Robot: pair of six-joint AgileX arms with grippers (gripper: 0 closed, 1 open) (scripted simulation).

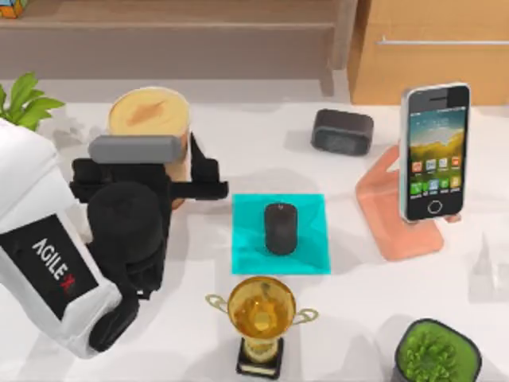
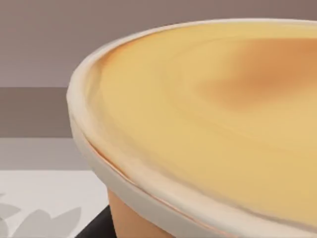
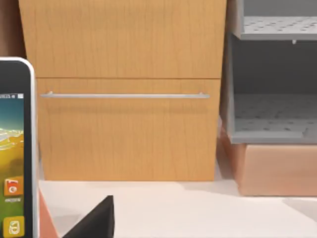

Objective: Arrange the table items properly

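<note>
My left gripper (image 1: 186,172) is shut on the tall orange cup (image 1: 149,113) at the back left of the table. The left wrist view has the cup's creamy top (image 2: 213,124) very close, and a strip of its orange wall (image 2: 133,218) shows below the rim. A small black mouse (image 1: 280,228) lies in the middle of a cyan mat (image 1: 246,255) at the table's centre. The smartphone (image 1: 435,151), with its colourful icon screen, leans upright on a salmon stand (image 1: 398,223) at the right. The right wrist view catches the smartphone's edge (image 3: 15,148).
A gold trophy (image 1: 261,318) stands at the front, just below the mat. A dark rounded box (image 1: 342,131) sits behind the mat. A green potted plant (image 1: 436,354) is at the front right, with leaves (image 1: 24,99) at the back left. A wooden cabinet (image 3: 129,94) stands behind the table.
</note>
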